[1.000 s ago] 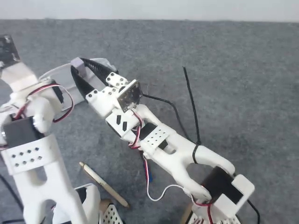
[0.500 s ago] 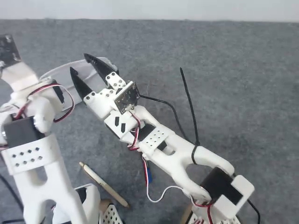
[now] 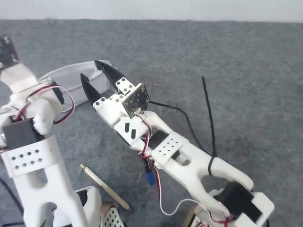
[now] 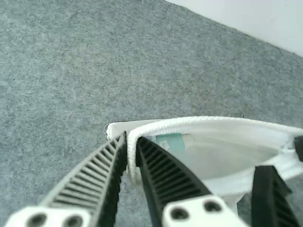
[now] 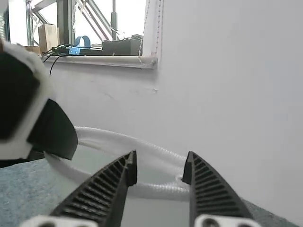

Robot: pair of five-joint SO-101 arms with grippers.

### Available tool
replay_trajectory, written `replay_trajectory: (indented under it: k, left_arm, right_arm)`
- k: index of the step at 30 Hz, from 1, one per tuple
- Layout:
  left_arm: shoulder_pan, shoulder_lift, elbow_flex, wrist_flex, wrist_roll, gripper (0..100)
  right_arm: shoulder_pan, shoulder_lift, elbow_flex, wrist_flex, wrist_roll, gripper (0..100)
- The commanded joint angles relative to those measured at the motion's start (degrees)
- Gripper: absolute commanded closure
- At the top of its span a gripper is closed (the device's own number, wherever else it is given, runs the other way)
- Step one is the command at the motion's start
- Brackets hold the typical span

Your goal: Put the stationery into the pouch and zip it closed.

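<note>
A translucent white pouch (image 3: pixel 66 75) lies open on the grey carpet at the far left. My left gripper (image 4: pixel 130 140) is shut on the pouch's rim (image 4: pixel 189 124), holding its mouth up. Something teal (image 4: pixel 168 141) shows inside the pouch. My right gripper (image 3: pixel 91 69) hangs open just above and right of the pouch's mouth, nothing between its black fingers. In the right wrist view the gripper (image 5: pixel 158 165) faces the pouch's rim (image 5: pixel 113 142). A beige pen (image 3: pixel 104 187) lies on the carpet by the left arm's base.
The left arm's white body (image 3: pixel 28 142) fills the near left. A black cable (image 3: pixel 208 113) loops from the right arm over the carpet. The carpet (image 3: pixel 246 71) stretches bare to the right and far side.
My right gripper has drawn back to the right from the pouch's mouth, and its fingers stand wider apart. The left arm, pouch and pen have kept still.
</note>
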Motion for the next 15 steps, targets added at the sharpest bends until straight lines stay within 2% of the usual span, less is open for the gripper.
replay_trajectory:
  k: [1, 10, 15]
  left_arm:
    - [-0.1, 0.0, -1.2, -0.5, 0.5, 99]
    - [-0.2, 0.0, -1.3, -0.5, 0.4, 99]
    - [-0.2, 0.0, -1.4, -0.5, 0.4, 99]
  right_arm:
    - [0.3, -6.1, -0.5, 6.7, 0.2, 85.3]
    - [-6.5, -12.9, 3.2, 19.3, 0.5, 85.3]
    - [-5.8, -19.2, 3.7, 26.4, 0.4, 85.3]
